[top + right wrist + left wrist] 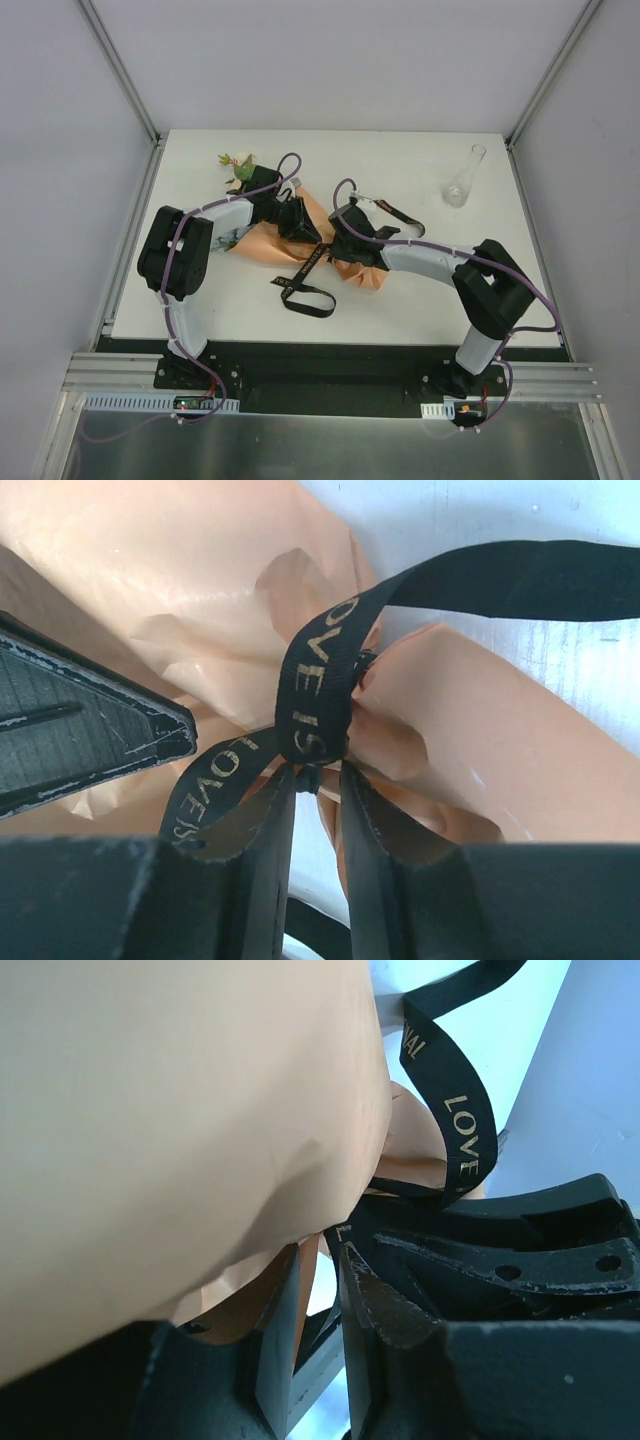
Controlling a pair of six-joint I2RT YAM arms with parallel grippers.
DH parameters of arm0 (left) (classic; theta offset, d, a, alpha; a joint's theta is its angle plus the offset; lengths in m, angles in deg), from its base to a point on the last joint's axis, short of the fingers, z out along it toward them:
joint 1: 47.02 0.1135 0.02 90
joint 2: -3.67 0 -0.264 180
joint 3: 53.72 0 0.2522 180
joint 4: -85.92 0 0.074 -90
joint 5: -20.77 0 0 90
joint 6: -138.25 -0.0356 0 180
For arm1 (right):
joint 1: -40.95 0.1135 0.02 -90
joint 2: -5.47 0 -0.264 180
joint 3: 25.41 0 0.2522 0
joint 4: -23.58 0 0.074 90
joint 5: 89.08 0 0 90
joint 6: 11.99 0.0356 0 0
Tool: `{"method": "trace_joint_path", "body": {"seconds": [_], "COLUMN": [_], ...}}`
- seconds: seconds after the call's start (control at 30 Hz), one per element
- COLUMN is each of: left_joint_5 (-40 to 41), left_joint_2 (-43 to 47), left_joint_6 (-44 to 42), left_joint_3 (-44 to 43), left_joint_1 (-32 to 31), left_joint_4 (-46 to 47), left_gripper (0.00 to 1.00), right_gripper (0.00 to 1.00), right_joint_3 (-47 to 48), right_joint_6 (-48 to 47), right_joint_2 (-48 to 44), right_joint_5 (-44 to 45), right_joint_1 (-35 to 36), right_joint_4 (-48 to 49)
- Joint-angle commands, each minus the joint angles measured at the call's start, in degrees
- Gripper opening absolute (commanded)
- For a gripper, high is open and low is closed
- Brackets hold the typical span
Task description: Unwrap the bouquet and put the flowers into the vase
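Bouquet (262, 243), peach-orange paper cone tied with black gold-lettered ribbon (315, 695), lies well left of the clear glass vase (463, 180). Left pincer (315, 1250) pinches its paper; whether the right pincer (317, 775) holds the knot is unclear. Pulling may tear paper.

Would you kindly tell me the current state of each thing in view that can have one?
bouquet: wrapped, lying on its side.
ribbon: tied round the bouquet, ends trailing loose.
flowers: inside the wrap, tips poking out.
vase: empty, apart from the bouquet.
left claw: nearly closed by a fold of paper; grip unclear.
right claw: nearly closed on the ribbon at its knot.
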Motion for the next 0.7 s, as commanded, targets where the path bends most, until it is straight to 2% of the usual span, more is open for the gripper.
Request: {"method": "trace_joint_path", "body": {"seconds": [0.0,0.2,0.67], "left_joint_5": [0.70,3.33,3.77], "left_joint_2": [-0.37,-1.86,-3.18], "left_joint_6": [0.13,1.01,2.07], "left_joint_3": [-1.27,-0.31,0.05], "left_joint_1": [-0.01,-0.54,-2.65], "left_joint_4": [-0.62,-0.62,-0.62], "left_gripper": [0.22,0.18,0.16], "right_gripper": [0.22,0.11,0.16], "right_joint_3": [1.85,2.46,3.52], "right_joint_6": [-0.87,-1.41,-1.85], "right_joint_2": [0.53,1.33,2.38], "right_joint_5": [-0.65,-1.36,-3.03], "right_joint_1": [-0.13,-0.05,-0.49], "right_joint_4": [0.69,1.23,0.61]}}
